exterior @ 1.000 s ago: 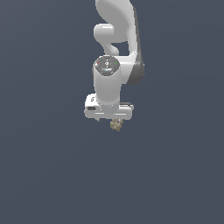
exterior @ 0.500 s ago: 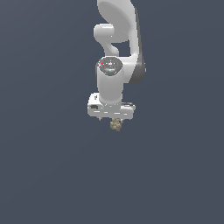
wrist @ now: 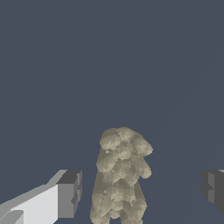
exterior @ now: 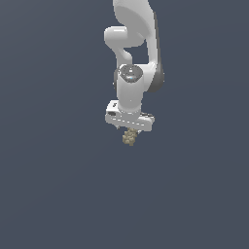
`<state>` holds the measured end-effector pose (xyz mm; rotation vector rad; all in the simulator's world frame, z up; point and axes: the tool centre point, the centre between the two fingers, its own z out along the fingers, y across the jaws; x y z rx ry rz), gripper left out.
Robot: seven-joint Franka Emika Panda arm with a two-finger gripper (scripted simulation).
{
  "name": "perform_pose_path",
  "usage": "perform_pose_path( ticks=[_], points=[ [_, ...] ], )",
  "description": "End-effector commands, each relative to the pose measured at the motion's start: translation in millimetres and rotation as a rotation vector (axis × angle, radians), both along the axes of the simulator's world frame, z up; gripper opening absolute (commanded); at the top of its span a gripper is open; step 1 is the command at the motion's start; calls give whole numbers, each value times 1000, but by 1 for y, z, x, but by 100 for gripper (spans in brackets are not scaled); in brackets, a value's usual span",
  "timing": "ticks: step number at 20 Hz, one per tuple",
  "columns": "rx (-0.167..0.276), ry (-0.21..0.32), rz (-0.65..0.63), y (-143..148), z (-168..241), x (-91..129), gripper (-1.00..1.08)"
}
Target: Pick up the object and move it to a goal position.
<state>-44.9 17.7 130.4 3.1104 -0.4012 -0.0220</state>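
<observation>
- Right, the object [wrist: 120,177]: wrist view shows it close up, betw. two dark finger pads [wrist: 70,194] w/ clear gaps each side; exterior view shows it only as a small tan nub [exterior: 129,137] poking out below the gripper [exterior: 130,130].
- Long axis runs along the fingers, pointing away from the wrist cam; in exterior view it lies on the surface, pointing roughly down the picture.
- Looks tan-beige, knobbly, like clustered little lumps; far end rounded, narrower than the white hand.
- Gripper: pads look apart from the object in wrist view, and it rests on the surface under the hand; not gripped.
- Around: plain dark grey-blue surface [exterior: 53,185], no edges visible.
</observation>
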Motion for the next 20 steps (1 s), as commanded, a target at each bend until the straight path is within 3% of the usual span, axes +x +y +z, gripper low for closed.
perform_pose_path(
  ticks=[1, 10, 20],
  points=[
    [1, -5, -43, 6, -5, -9, 100],
    [2, -14, -130, 17, -15, -29, 100],
    [2, -14, -136, 17, -24, -31, 100]
  ],
)
